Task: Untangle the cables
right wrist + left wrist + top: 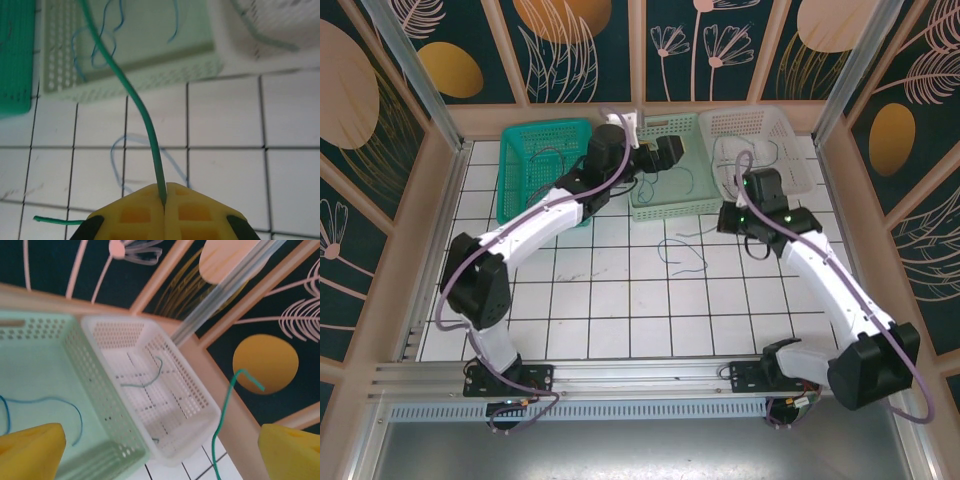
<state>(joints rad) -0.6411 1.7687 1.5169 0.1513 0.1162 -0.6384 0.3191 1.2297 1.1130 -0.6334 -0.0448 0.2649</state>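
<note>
Across the far side of the tiled table sit sorting baskets, and both arms reach toward them. The right claw is pinched tight on a green cable, holding it raised, probably so it hangs free of the blue cable lying curled on the tiles beneath. The left claw hovers above the pale green basket, its yellow fingers wide apart. The green cable's loose end dangles between them, nearer the right finger, seemingly offered for a second grip. A blue strand already lies in the pale green basket and a teal strand in the white one.
</note>
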